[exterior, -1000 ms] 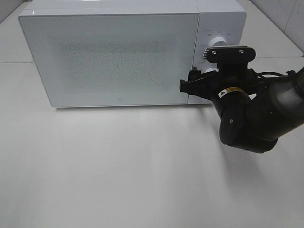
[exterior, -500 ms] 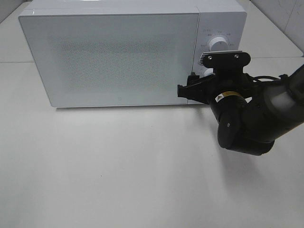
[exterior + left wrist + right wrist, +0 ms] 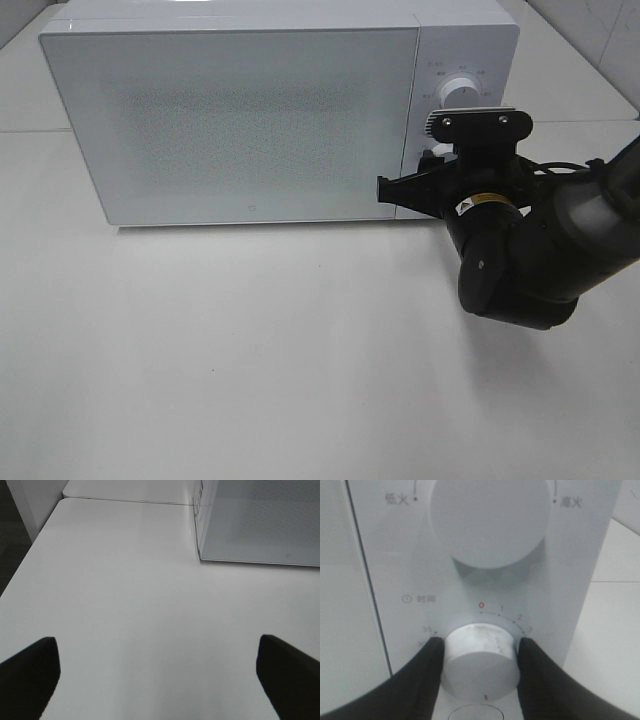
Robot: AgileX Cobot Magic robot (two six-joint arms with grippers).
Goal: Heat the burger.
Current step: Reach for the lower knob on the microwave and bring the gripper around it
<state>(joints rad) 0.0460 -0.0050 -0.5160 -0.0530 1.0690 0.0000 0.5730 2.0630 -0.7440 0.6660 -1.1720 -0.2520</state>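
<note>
The burger is out of view; the white microwave (image 3: 240, 120) stands at the back with its frosted door closed. My right gripper (image 3: 430, 165) is at the microwave's control panel. In the right wrist view the right gripper (image 3: 480, 652) is shut on the lower timer knob (image 3: 479, 662), with one black finger (image 3: 422, 672) on each side of it. The knob's red mark points down, away from the 0 of the dial. My left gripper (image 3: 160, 680) is open and empty over the bare white table, left of the microwave.
The upper power knob (image 3: 460, 90) sits above the timer knob and also shows in the right wrist view (image 3: 490, 520). The white table (image 3: 250, 350) stretches in front of the microwave. The table's left edge (image 3: 25, 555) drops to a dark floor.
My right wrist has shifted slightly left and down at the control panel and rolled a little while on the timer knob. The microwave door stays closed.
</note>
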